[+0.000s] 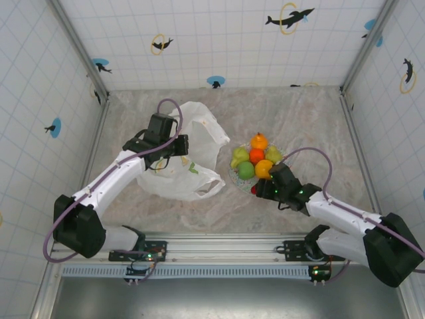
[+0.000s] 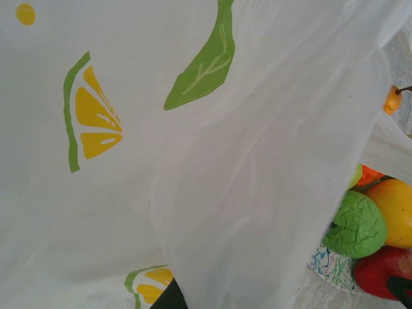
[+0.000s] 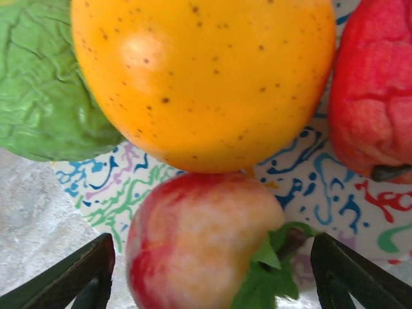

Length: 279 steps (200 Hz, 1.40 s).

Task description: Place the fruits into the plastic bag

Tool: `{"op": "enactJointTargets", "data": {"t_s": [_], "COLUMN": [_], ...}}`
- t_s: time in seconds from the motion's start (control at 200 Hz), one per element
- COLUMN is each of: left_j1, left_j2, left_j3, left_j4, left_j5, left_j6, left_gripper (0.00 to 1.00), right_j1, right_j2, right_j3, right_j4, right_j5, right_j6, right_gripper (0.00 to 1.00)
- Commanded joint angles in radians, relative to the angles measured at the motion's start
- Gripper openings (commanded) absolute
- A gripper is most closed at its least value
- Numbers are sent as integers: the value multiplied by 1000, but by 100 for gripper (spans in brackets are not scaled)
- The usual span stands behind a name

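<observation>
Red apple (image 3: pixel 199 244) at the near edge of the plate (image 3: pixel 309 187) was straddled by the wide-apart right gripper (image 3: pixel 212 273), so a level mid-body squeeze clear of the orange (image 3: pixel 206 77) behind was judged best, while the plastic bag (image 1: pixel 199 136) on the left half of the tabletop (image 1: pixel 299 113) was clamped by the left gripper (image 1: pixel 176 150).

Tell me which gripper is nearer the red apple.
Right. The right gripper straddles the red apple, open fingers either side of it at the edge of the plate. The left gripper is well off to the left, shut on the plastic bag.
</observation>
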Motion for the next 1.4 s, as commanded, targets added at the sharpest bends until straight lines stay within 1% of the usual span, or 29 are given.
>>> {"op": "enactJointTargets", "data": {"t_s": [0.0,0.3,0.395,0.5,0.726,0.926,1.056,1.156,1.271,1.391], "left_j1": [8,8,7,8,8,8,8,8,8,8], "left_j2": [6,5,6,7,-2,-14,-19,-23,-29,-38], "left_j3": [-15,-24,-27,-29,-28,-34,-34,-35,-34,-28], "left_j4": [18,23,24,25,22,13,13,17,2,-14], "left_j5": [17,25,28,29,32,31,56,94,118,134], "left_j6": [-5,-3,-3,-3,-5,-4,-6,-10,-8,-12], "left_gripper": [0,0,0,0,0,0,0,0,0,0], "right_j1": [-5,-17,-19,-20,-20,-3,55,112,156,194], "right_j2": [18,50,49,35,-47,-171,-225,-194,-107,-21], "right_j3": [-28,-50,-61,-71,-78,-64,-26,7,58,74], "right_j4": [71,111,118,114,75,58,136,212,267,409], "right_j5": [-25,-39,-45,-45,-59,-119,-134,-128,-113,-98], "right_j6": [23,11,5,0,-19,-71,-138,-199,-280,-371], "right_gripper": [79,73,69,62,48,42,38,38,38,38]}}
